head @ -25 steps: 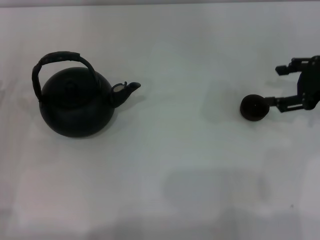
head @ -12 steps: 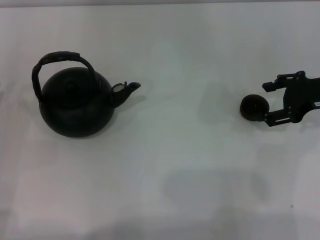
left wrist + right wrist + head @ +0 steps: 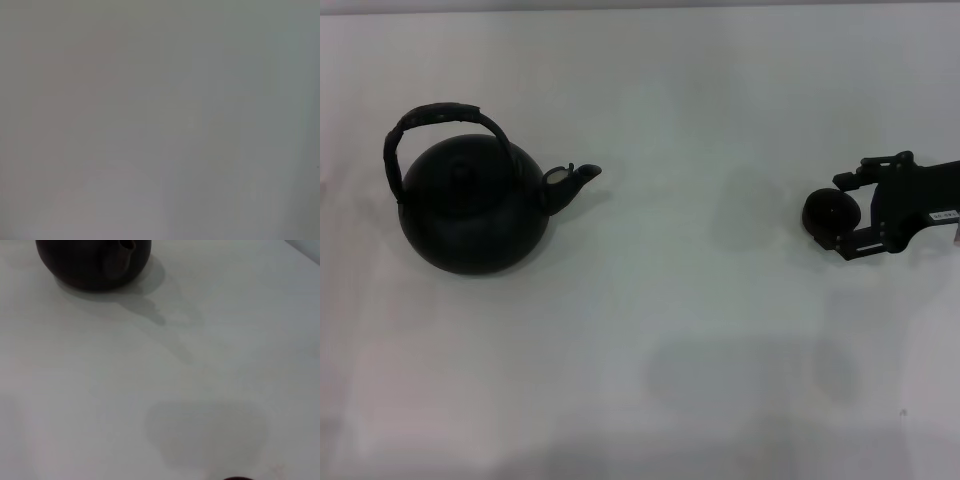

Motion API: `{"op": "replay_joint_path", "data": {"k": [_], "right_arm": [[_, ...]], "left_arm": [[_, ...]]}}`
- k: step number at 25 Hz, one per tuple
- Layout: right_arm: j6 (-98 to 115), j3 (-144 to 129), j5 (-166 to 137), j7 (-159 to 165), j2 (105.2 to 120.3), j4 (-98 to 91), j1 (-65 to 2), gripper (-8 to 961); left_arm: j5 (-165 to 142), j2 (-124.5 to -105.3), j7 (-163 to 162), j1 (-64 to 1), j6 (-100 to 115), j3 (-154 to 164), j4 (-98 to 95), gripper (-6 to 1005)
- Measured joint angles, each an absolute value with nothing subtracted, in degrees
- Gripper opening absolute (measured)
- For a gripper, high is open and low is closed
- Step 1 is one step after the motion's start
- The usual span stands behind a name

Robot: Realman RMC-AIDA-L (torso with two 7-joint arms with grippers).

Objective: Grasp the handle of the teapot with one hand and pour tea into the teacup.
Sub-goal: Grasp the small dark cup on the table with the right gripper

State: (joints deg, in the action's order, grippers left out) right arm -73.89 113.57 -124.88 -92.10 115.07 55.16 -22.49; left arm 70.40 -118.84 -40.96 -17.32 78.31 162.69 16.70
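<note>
Evidently the pour has not begun: I see the teapot standing upright on the white worktop toward my left, its handle arched overhead and ungrasped, its spout aimed rightward. The teacup sits well apart on the far right. My right gripper is at the cup, fingers apart, one on the cup's far side and one on its near side, the cup between their tips; whether they touch it I cannot tell. The left gripper is not in view. Remaining, in my judgement: securing the cup, grasping the handle, lifting, tilting the spout over the cup.
</note>
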Motion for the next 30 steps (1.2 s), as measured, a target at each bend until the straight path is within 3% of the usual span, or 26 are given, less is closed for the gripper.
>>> {"op": "replay_joint_path", "data": {"k": [30], "right_arm": [[-72.4, 112.8, -124.7, -91.7, 114.85, 53.0, -24.0, 850]], "left_arm": [[70.4, -118.74, -40.3, -17.8, 77.9, 162.7, 16.7, 654]]}}
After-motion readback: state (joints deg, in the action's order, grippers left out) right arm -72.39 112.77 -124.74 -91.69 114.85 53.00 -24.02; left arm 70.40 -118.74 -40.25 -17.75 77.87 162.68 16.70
